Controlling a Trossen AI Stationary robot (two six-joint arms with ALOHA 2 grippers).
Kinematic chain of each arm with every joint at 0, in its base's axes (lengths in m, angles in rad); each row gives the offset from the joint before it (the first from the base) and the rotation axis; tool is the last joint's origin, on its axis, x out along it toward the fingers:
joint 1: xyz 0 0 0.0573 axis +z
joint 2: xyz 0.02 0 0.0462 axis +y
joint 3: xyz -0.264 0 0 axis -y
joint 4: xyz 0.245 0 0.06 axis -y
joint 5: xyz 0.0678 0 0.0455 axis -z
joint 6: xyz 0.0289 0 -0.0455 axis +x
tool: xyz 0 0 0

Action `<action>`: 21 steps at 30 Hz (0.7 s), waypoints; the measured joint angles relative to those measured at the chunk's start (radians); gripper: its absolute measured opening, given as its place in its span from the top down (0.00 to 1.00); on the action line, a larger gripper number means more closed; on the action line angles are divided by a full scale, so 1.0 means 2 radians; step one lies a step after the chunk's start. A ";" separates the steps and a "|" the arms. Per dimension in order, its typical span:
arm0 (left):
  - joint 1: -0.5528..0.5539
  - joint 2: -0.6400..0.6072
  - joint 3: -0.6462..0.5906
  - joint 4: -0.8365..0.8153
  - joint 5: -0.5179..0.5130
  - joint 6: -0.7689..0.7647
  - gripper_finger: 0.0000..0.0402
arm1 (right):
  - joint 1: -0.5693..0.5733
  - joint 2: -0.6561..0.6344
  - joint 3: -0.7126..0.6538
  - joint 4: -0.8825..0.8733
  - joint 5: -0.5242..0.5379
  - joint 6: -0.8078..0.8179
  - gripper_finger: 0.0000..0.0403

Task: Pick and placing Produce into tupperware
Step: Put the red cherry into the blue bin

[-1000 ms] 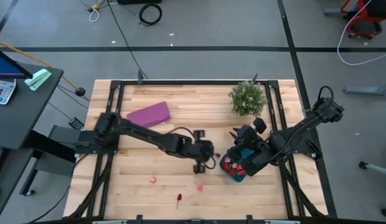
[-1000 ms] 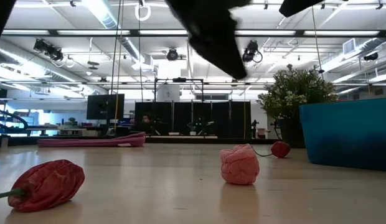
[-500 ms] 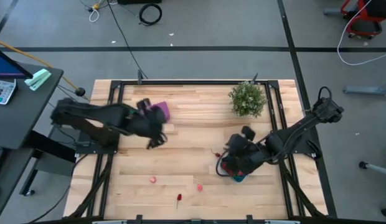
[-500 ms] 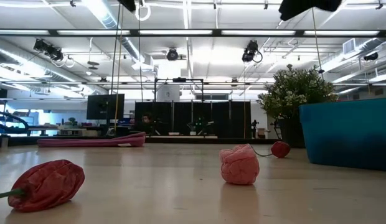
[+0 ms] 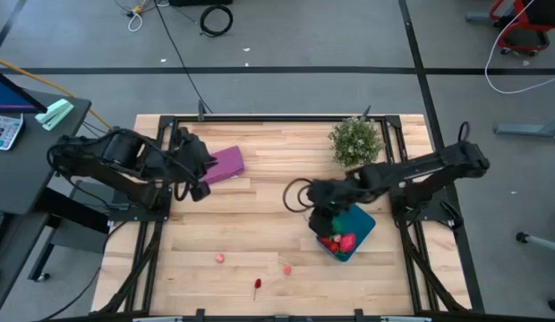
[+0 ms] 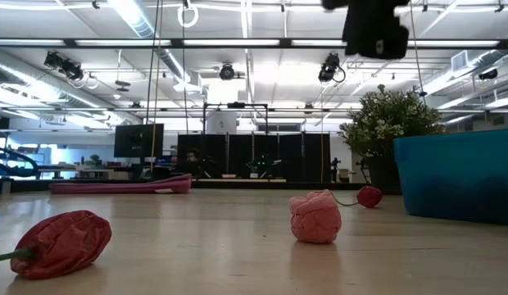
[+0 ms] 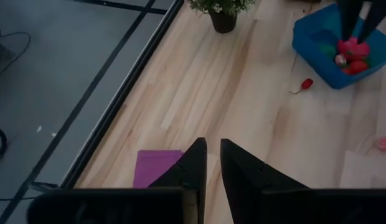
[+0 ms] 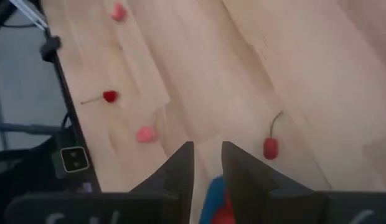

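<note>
Right gripper hangs over the blue container's left edge, right of centre in high view, fingers nearly closed, gripping nothing. Left gripper sits upper left by purple pad, narrow gap, empty. Red fruit in container; cherry just outside it; three pcs loose lower centre.

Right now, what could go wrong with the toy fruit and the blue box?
The right gripper hangs right over the tupperware, so it might bump and slide it. The cherry lies close beside its wall, awkward to grab. The red piece sits near the table's front edge and might roll off if nudged. The left gripper waits far off.
</note>
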 joint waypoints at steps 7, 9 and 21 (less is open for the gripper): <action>0.004 0.000 0.000 0.008 0.000 0.062 0.89 | -0.054 0.080 0.000 -0.004 -0.103 -0.001 0.78; 0.008 0.000 0.000 0.012 0.000 0.074 0.89 | -0.063 0.105 0.000 -0.004 -0.126 -0.006 0.78; 0.038 0.000 0.000 0.012 0.000 0.131 0.91 | -0.088 0.181 0.000 -0.010 -0.139 -0.041 0.76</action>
